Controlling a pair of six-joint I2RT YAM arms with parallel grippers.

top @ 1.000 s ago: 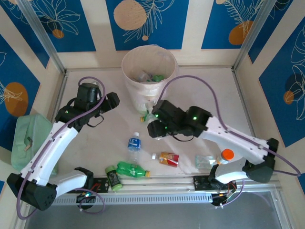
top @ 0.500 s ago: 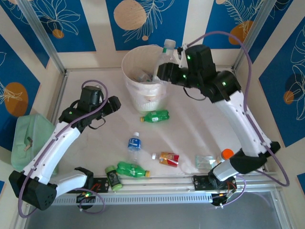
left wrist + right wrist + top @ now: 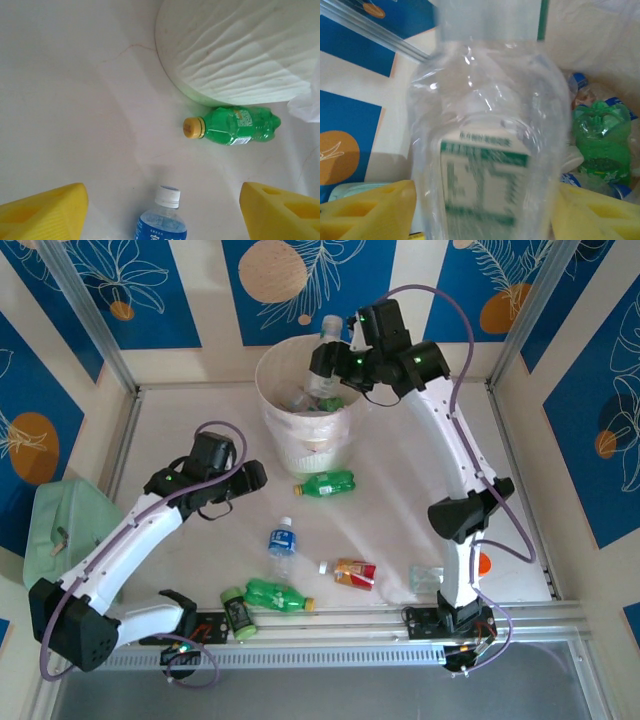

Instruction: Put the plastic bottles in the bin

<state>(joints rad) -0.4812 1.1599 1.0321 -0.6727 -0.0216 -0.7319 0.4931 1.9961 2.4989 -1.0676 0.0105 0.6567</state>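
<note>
Now, right claw (image 3: 336,360): a yellow pad lies at each side of the clear bottle (image 3: 485,150); whether they press it or stand loose cannot be told
Clear bottle: upright, cap up, in the air over the far side of the bin's mouth
Bin (image 3: 268,390): directly beneath that bottle; binned bottles (image 3: 600,140) lie inside
Left claw (image 3: 250,478): pads wide apart, nothing between them, well above the table (image 3: 60,100)
Blue-label bottle (image 3: 162,222): just ahead of the left claw, centred between its pads, cap pointing away, long axis crossing the line from pad to pad
Green bottle (image 3: 232,125): on its side just beside the bin's foot, further off
Nearer arm, by judgement: the left, for both
</note>
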